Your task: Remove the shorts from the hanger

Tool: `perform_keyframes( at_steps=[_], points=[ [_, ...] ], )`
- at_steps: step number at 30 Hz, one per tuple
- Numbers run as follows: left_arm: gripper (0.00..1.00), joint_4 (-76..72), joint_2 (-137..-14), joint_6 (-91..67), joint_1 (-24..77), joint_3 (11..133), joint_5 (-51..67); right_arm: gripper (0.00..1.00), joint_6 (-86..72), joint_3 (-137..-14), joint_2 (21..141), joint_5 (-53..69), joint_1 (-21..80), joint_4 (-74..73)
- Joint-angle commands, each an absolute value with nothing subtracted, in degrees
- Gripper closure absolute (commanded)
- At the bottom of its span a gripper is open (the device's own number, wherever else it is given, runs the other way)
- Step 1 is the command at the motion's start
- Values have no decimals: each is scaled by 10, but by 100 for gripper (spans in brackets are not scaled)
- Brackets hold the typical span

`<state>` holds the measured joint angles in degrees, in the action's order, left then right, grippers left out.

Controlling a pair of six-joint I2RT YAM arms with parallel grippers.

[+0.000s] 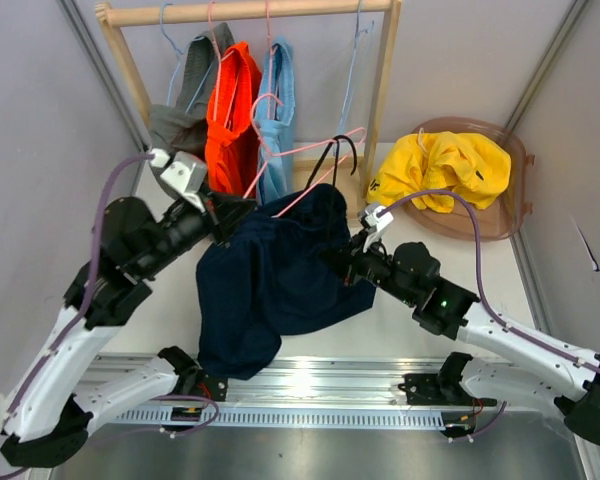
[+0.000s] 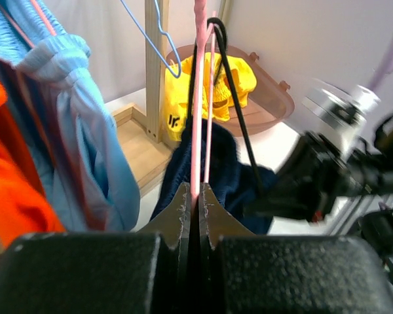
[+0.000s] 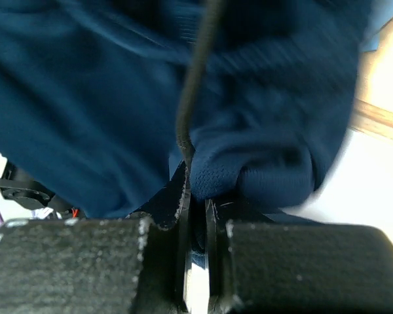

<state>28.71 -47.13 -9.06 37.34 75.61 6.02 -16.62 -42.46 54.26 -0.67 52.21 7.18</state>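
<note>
One pink hanger (image 2: 198, 98) in left pincer (image 2: 196, 196), navy shorts (image 3: 105, 98) in right pincer (image 3: 196, 204); yellow shorts' (image 2: 239, 78) logo (image 2: 175, 121) illegible

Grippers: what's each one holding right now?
Left gripper: shut on the pink hanger.
Right gripper: shut on the navy shorts.

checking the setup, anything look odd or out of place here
The navy shorts are off the rail, slumped, with a pink hanger in them and their black drawstring looped over it; the left gripper pinches the hanger.
</note>
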Motion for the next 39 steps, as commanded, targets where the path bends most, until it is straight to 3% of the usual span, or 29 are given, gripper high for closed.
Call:
perform_keyframes(
  at_steps=[1,5,9,11,12,14,15,17,18,19,22,23,28,36,39],
  points=[
    [100,86,-492,-121,371,741,34,100,-135,-448,521,-47,567,82],
    [100,33,-501,-132,371,719,13,100,-92,-477,506,-70,637,40],
    [100,-16,-507,-133,371,741,-18,100,-77,-483,531,-8,674,35],
    [100,-16,-521,-128,371,768,-18,84,-75,-480,551,-11,714,38],
    [100,-11,-526,-124,371,784,-18,65,-75,-474,563,-31,728,45],
    [100,-12,-530,-120,371,797,-13,57,-82,-467,596,-53,758,65],
    [100,-10,-530,-119,371,802,-13,37,-86,-461,614,-50,764,73],
    [100,-6,-528,-114,371,810,-13,17,-99,-454,626,-41,772,100],
    [100,-4,-526,-112,371,820,-17,16,-100,-450,634,-40,774,106],
    [100,-4,-526,-108,371,822,-18,18,-101,-449,637,-43,777,113],
    [100,24,-522,-95,371,844,-22,85,-91,-453,642,-58,778,110],
    [100,28,-519,-90,371,849,-24,100,-89,-454,642,-75,779,109],
    [100,18,-512,-82,371,860,-40,100,-69,-458,640,-97,778,98],
    [100,-144,-461,-100,371,753,-78,100,-77,-442,675,-101,808,86],
    [100,-150,-488,-76,371,785,-76,100,-97,-422,686,-120,827,90]
  ],
)
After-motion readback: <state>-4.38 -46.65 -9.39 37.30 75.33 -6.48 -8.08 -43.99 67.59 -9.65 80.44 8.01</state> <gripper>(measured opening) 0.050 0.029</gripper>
